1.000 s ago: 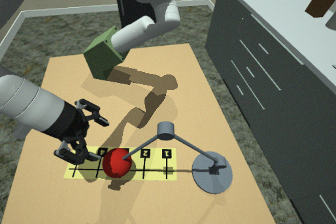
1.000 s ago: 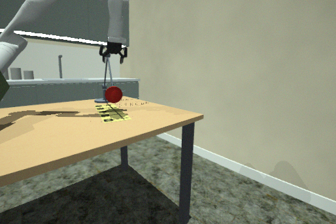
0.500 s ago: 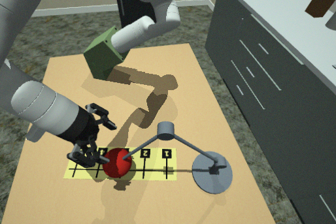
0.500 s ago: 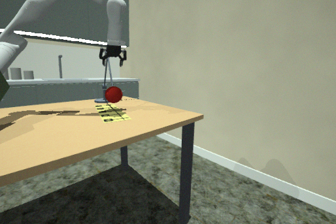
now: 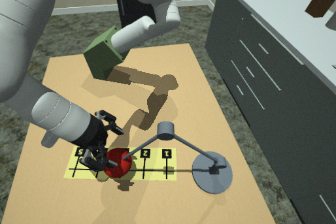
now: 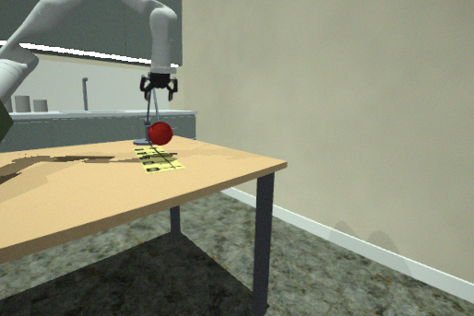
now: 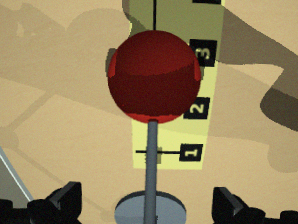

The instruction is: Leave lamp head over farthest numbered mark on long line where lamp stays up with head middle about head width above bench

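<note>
Red and round, the lamp's head [image 5: 118, 162] [image 6: 160, 134] [image 7: 154, 75] is raised above a yellow strip [image 5: 157, 177] [image 6: 179, 169] [image 7: 170, 163] on the wooden table [image 5: 196, 102] [image 6: 207, 186] [image 7: 50, 120]. In the top view it covers part of the long black line [image 5: 151, 170] near the third mark, though the slanted angle makes the exact spot hard to judge. White figures on black squares label the strip: 1, 2 and 5 read upside down from the top, while 1, 2 and 3 read sideways in the wrist view. The 4 is hidden in the top view behind the gripper [image 5: 117, 148] [image 6: 159, 98] [image 7: 147, 192]. Its fingers stand wide apart with nothing between them, and the exterior view puts them above the head. From the head, a thin grey rod [image 5: 140, 146] [image 7: 151, 170] climbs to a drum-shaped joint [image 5: 165, 130], and another rod [image 5: 193, 145] slopes down to the lamp's round grey base [image 5: 202, 181] [image 6: 139, 142] [image 7: 125, 205], beyond the strip's 1 end. A green block [image 5: 101, 53] [image 6: 5, 122] sits around the foot of the white arm [image 5: 72, 119] [image 6: 161, 43].
</note>
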Robot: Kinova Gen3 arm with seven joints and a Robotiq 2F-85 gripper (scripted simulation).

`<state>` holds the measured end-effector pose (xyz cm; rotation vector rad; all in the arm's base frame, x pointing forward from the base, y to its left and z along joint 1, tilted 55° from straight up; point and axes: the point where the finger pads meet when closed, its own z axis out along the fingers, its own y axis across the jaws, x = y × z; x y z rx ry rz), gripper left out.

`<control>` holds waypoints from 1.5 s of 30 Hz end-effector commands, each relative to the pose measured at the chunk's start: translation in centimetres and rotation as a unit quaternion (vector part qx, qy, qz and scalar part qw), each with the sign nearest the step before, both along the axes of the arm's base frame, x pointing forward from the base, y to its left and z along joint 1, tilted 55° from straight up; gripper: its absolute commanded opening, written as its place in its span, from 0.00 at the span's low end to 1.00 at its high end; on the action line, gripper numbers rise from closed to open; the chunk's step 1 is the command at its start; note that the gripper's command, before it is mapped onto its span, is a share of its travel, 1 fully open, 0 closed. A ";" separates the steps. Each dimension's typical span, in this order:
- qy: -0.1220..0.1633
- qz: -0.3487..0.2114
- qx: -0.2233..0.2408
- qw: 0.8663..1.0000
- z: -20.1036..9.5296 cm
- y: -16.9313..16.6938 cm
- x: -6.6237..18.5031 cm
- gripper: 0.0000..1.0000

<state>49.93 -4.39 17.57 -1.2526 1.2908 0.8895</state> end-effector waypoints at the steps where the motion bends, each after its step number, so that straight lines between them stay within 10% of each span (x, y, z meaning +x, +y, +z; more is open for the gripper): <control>1: 0.000 0.002 0.000 1.000 0.0 0.8 0.0 1.00; 41: -0.001 0.004 -0.004 1.000 -0.5 5.8 0.8 1.00; 42: -0.001 0.004 -0.004 1.000 -0.5 5.8 0.8 0.00; 45: -0.001 0.004 -0.004 1.000 -0.5 5.8 0.8 0.00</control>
